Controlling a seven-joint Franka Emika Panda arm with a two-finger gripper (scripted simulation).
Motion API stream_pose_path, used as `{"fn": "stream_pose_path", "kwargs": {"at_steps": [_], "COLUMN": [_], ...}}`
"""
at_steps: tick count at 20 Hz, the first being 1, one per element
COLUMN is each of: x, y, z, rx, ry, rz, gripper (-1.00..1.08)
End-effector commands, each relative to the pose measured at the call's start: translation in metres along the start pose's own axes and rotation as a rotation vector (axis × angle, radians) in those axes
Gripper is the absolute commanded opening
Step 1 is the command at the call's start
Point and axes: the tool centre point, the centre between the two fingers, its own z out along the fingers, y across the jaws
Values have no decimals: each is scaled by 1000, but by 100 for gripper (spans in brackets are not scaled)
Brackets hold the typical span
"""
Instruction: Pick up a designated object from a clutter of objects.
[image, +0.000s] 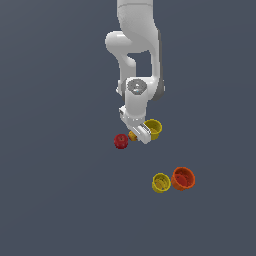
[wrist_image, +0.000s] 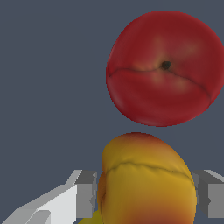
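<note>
The orange-yellow fruit (wrist_image: 144, 170) with a reddish blush sits between my two fingers in the wrist view. Both pads (wrist_image: 87, 192) touch its sides. In the exterior view only a sliver of the fruit (image: 132, 135) shows beside my gripper (image: 138, 134), which is low near the surface. My gripper (wrist_image: 146, 194) is shut on the fruit. The darker red apple (image: 121, 141) lies just beyond the fruit, towards the exterior view's left, and also shows in the wrist view (wrist_image: 165, 68), apart from the fruit by a narrow gap.
A yellow cup (image: 153, 128) stands right behind my gripper, on the exterior view's right. A second yellow cup (image: 161, 183) and an orange cup (image: 183, 178) stand together lower right. The floor is plain dark grey.
</note>
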Motion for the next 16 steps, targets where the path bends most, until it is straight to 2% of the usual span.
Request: {"fn": "stream_pose_path", "kwargs": {"at_steps": [1, 16], "x": [-1, -7], "y": [-5, -55], "z": [-13, -133], "rx": [1, 0], "ry": [1, 2], "rz": [0, 0], "gripper": [-100, -100]}}
